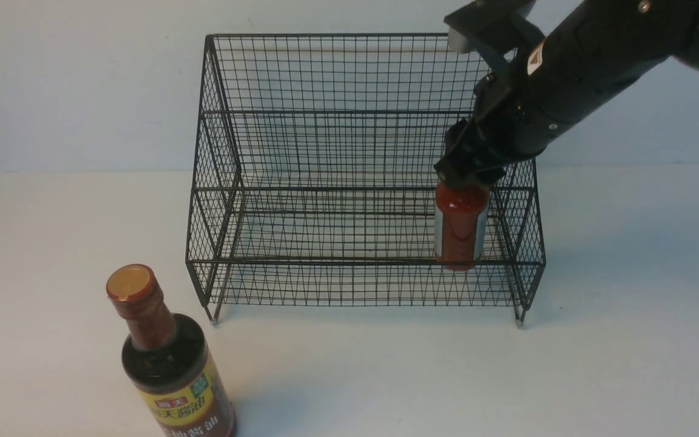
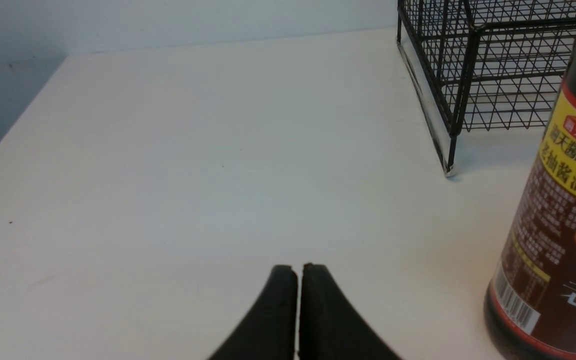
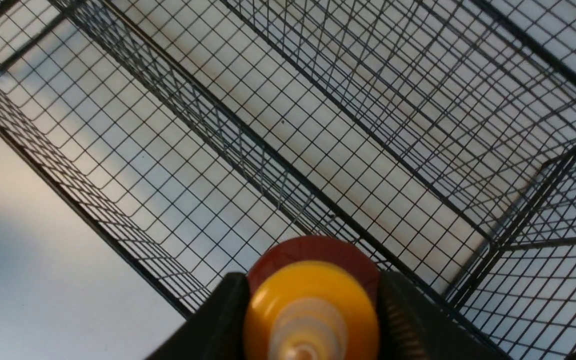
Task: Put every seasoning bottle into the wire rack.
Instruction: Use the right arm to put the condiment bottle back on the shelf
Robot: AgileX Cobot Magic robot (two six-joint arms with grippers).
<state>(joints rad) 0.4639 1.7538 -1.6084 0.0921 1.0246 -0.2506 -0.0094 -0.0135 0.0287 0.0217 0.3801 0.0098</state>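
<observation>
Two bottles, one rack (image 1: 325,152), two pincers. The right pincer (image 1: 468,176) clamps the red bottle (image 1: 460,227) at its top, on the yellow cap. The bottle is upright inside the rack's lower front tier, at the 3 o'clock end; whether its base touches the mesh I cannot tell. The soy bottle (image 1: 167,364) stands on the counter (image 1: 628,303), at 7 o'clock from the rack. The left pincer (image 2: 298,272) is closed on nothing, near the soy bottle.

A robot lab or test setup, not a kitchen: plain white table (image 1: 628,364) against a blank pale wall (image 1: 82,79), a black robot arm (image 1: 598,54) at a wire rack (image 1: 337,152).
</observation>
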